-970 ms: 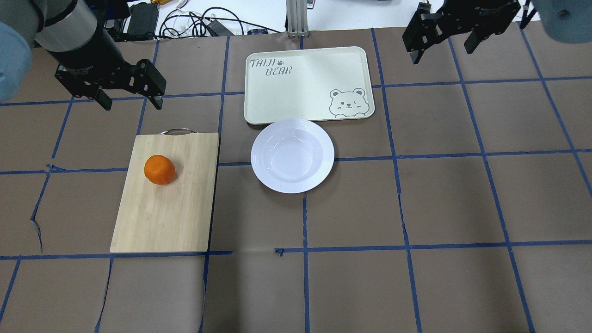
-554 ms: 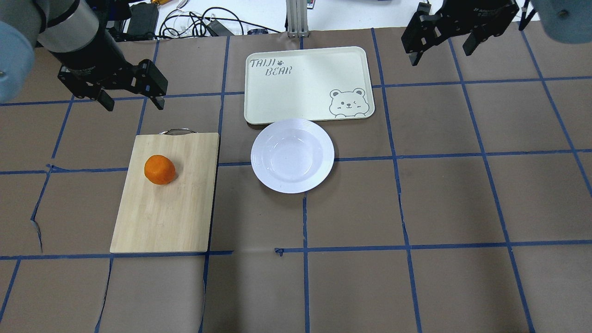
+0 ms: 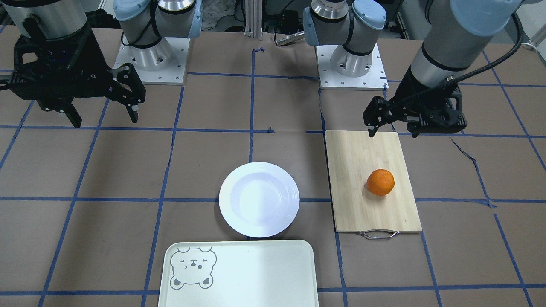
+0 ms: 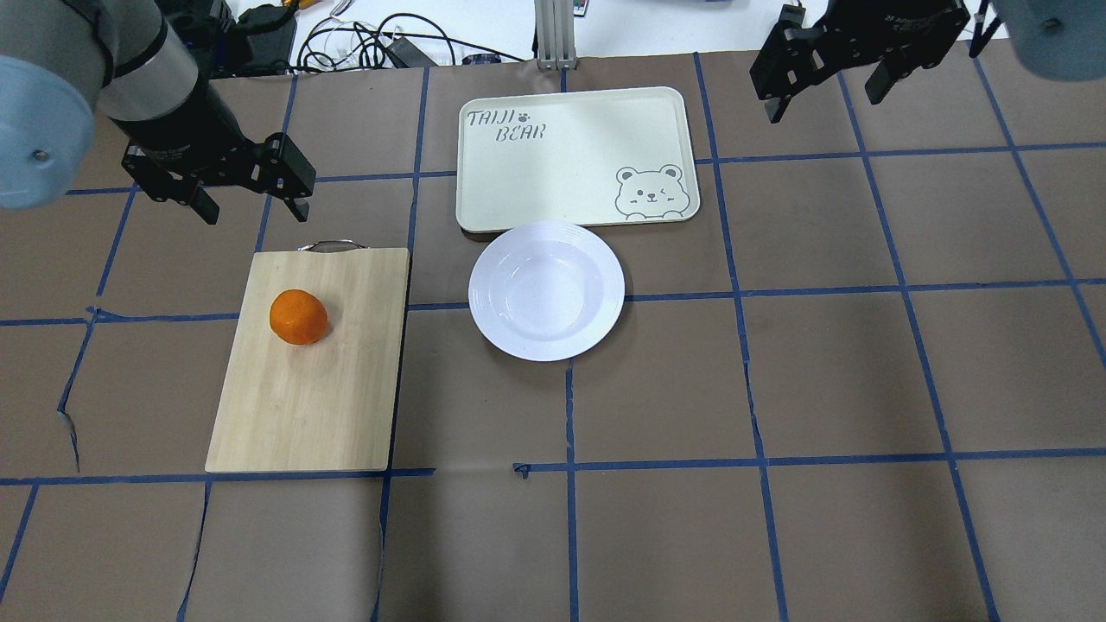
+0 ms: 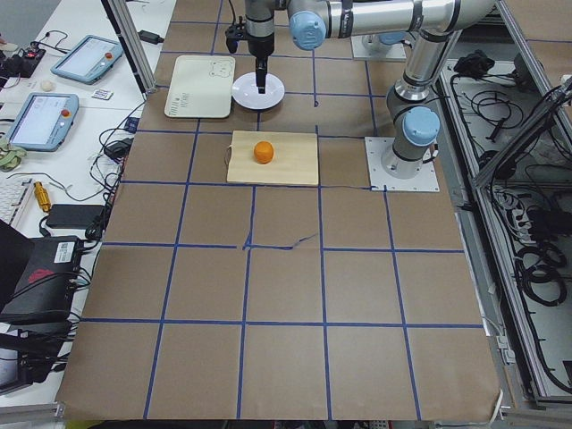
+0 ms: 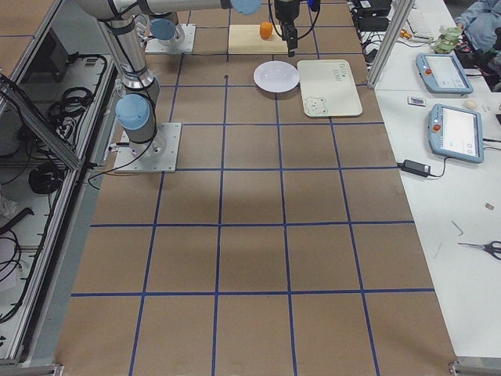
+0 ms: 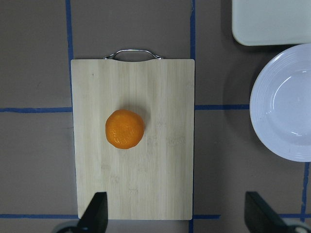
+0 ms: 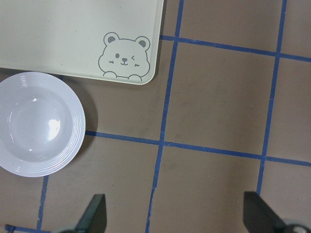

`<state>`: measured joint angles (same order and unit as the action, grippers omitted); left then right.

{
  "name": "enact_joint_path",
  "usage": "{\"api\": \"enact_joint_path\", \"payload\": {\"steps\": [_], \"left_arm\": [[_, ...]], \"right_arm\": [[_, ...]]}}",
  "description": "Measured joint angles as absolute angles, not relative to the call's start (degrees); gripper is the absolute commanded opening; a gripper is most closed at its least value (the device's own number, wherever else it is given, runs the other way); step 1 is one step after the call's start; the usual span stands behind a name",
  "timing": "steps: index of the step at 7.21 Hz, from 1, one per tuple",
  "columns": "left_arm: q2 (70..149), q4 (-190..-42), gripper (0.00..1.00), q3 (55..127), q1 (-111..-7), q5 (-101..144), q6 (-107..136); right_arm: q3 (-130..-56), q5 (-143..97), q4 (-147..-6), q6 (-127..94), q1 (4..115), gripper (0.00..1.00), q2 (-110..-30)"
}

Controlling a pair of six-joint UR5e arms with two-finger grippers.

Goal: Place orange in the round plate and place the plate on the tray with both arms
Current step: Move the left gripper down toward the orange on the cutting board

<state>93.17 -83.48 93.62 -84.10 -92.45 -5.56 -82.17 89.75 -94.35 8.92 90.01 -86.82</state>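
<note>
The orange (image 4: 298, 317) lies on a wooden cutting board (image 4: 328, 397), seen also in the left wrist view (image 7: 125, 128). The white round plate (image 4: 546, 294) rests bare on the table, its far rim touching the tray's near edge. Behind it lies the pale tray (image 4: 562, 164) with a bear face, nothing on it. My left gripper (image 4: 255, 210) hangs open above the table near the board's handle end, holding nothing. High over the far right of the table, my right gripper (image 4: 821, 104) is open and holds nothing; its wrist view shows the plate (image 8: 36, 124) and tray (image 8: 73, 34) below.
The cutting board has a metal handle (image 4: 330, 245) at its far end. Blue tape lines cross the brown table cover. Cables and a metal post (image 4: 553, 34) sit beyond the table's far edge. The arm bases (image 3: 149, 55) stand on the robot's side.
The left gripper has shifted slightly right and toward the cutting board, and looks a little lower. The right gripper, orange, plate and tray have not moved.
</note>
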Motion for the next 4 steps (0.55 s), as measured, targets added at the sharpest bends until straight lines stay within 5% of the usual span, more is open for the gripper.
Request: {"api": "enact_joint_path", "payload": {"steps": [4], "left_arm": [[99.7, -68.7, 1.0, 103.1, -79.5, -94.4, -5.3]], "right_arm": [[-82.2, 89.2, -90.9, 7.7, 91.1, 1.0, -87.1]]}}
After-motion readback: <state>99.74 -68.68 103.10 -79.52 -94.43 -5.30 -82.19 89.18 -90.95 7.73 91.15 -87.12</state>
